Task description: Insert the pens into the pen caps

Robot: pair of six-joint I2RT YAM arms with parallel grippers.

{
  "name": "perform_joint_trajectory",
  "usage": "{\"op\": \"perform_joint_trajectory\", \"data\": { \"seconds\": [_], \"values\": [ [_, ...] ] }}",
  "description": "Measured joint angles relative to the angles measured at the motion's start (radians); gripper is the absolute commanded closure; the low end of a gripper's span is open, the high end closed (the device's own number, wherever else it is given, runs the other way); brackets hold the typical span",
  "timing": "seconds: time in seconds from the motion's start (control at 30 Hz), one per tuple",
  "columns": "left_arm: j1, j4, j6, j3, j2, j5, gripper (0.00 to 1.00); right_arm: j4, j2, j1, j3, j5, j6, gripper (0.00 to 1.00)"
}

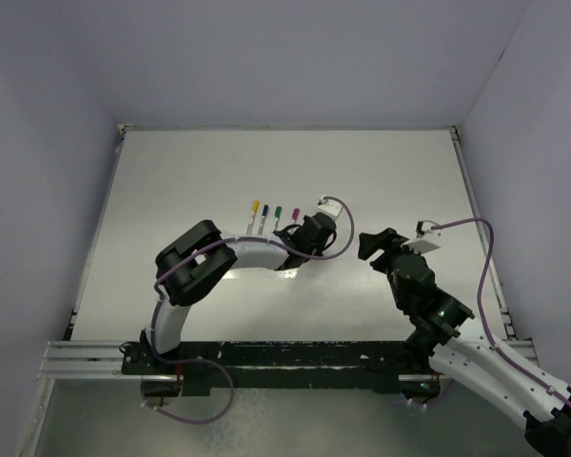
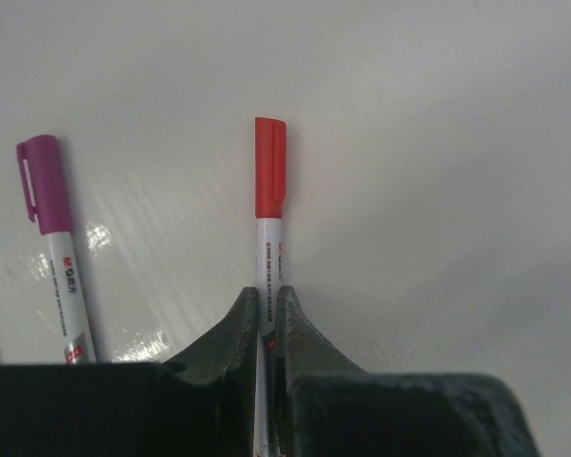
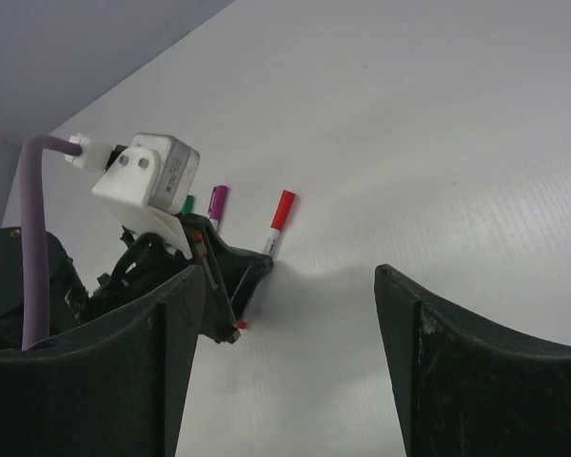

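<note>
On the flat white table (image 1: 171,190), left of centre in the top view: a short row of four markers.

- Leftmost: yellow-capped pen (image 1: 254,209), a thin whitish-grey plastic marker with a stubby yellow cap seated on its far end.
- Just beside it, going right: blue-capped pen (image 1: 265,213), green-capped pen (image 1: 277,215), purple-capped pen (image 1: 294,208). Same slim build, each with its coloured cap on.
- Lying flat and near parallel, long axes running near to far, capped ends pointing away from the arm bases.

Right of the purple one and apart from it: red-capped pen (image 2: 269,190), a white barrel with small print and a red clip cap fitted on the far end.

- Runs straight out from the left gripper (image 2: 268,300), in line with the fingers, cap pointing away from the wrist.
- Clamped on the barrel from both sides by the dark fingers (image 2: 236,328), closed tight.
- Cap and upper barrel sticking out past the fingertips; rear end sticking out on their near side.
- Cannot tell whether resting on the table or held just above it.

Farther right, well apart: black right gripper (image 1: 366,245).

- Aimed leftward at the left gripper.
- Spread wide, with bare table showing between the two fingers.
- Not touching any pen.
</note>
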Motion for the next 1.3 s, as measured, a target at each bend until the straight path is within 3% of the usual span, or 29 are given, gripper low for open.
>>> {"op": "perform_joint_trajectory", "data": {
  "seconds": [0.27,0.57,0.9,1.07,1.3],
  "values": [
    [0.083,-0.029,0.022,0.052,0.032,-0.030,0.93,-0.008,0.000,0.000,0.000,0.002,0.000,0.26],
    [0.092,-0.027,0.022,0.055,0.037,-0.015,0.64,-0.016,0.000,0.000,0.000,0.006,0.000,0.25],
    [0.095,-0.062,0.024,0.035,-0.005,0.024,0.58,-0.024,-0.011,0.000,0.000,0.008,0.000,0.25],
    [0.095,-0.112,0.032,-0.005,-0.146,0.047,0.55,-0.031,-0.037,0.000,0.000,0.018,0.000,0.24],
    [0.105,-0.088,0.023,-0.143,-0.491,0.062,0.36,-0.092,-0.080,-0.002,-0.002,0.093,0.001,0.24]
  ]
}}
